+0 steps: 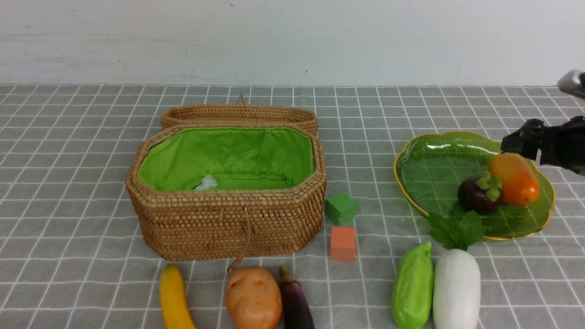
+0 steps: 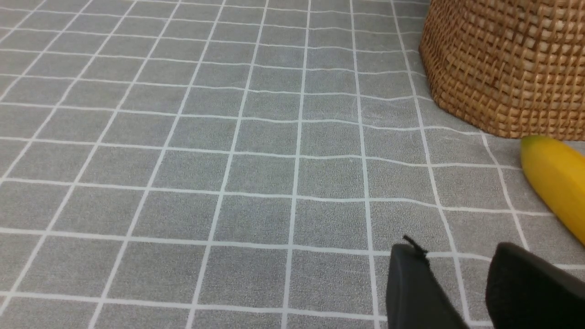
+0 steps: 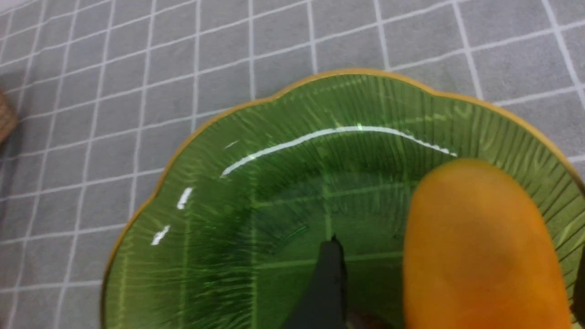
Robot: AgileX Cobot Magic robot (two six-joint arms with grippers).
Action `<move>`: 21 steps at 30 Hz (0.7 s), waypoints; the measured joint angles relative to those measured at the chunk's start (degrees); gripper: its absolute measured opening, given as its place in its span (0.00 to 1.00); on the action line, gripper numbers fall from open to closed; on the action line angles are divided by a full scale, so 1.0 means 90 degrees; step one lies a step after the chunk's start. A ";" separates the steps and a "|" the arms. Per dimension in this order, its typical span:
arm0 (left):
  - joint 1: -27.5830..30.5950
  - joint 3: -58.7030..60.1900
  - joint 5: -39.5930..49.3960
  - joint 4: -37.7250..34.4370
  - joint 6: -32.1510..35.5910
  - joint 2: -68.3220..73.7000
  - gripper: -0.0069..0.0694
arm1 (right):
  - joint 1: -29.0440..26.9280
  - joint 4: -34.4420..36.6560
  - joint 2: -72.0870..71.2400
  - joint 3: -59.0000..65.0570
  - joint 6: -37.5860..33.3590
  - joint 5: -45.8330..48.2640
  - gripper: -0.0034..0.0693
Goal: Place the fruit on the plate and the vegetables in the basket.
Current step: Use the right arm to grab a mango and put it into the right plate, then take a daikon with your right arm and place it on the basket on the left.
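Right gripper point(image 1: 523, 139): fingers spread wide either side of the mango point(image 1: 515, 178); a gap shows beside one finger in the wrist view, so I judge nothing is gripped.
Left gripper point(image 2: 470, 283): fingers apart, empty, low over the cloth just beside the banana point(image 2: 555, 183).
Plate point(image 1: 429, 169): at 3 o'clock from the basket point(image 1: 228, 224); the mango lies on its 3 o'clock side, touching the mangosteen point(image 1: 480, 193) at its 8 o'clock.
Fruit left: the banana, on the table at the basket's 7 o'clock.
Vegetables left: potato point(image 1: 252, 297) and eggplant point(image 1: 296, 304) at the basket's 6 o'clock; gourd point(image 1: 412, 288) and radish point(image 1: 456, 288) at the plate's 6 o'clock.
Risk, retreat: a finger could clip the mango on the way out and roll it into the mangosteen or over the shallow rim.
Risk, radish: its leaves overlap the plate's near rim (lifting carelessly may drag the dish).
Risk, banana: it lies close to the basket wall, so a finger may catch the weave.
Risk, decoys: the green cube point(image 1: 340, 208) and orange cube point(image 1: 343, 243) belong nowhere.
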 joint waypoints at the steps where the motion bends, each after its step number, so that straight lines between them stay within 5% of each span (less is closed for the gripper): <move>1: 0.0000 0.0000 0.0000 0.0000 0.0000 0.0000 0.40 | 0.0000 -0.0151 -0.0229 0.0000 0.0017 0.0383 0.92; 10: 0.0000 0.0000 0.0000 0.0000 0.0000 0.0000 0.40 | 0.0749 -0.1013 -0.1516 0.0114 0.1398 0.3522 0.87; 15: 0.0000 0.0000 0.0000 0.0000 0.0000 0.0000 0.40 | 0.1635 -0.1891 -0.1850 0.0591 0.2230 0.3845 0.86; 19: 0.0000 0.0000 0.0000 0.0000 0.0000 0.0000 0.40 | 0.2473 -0.3422 -0.2081 0.1174 0.4187 0.3277 0.86; 21: 0.0000 0.0000 0.0000 0.0000 0.0000 0.0000 0.40 | 0.2553 -0.3703 -0.2086 0.1229 0.4537 0.3090 0.86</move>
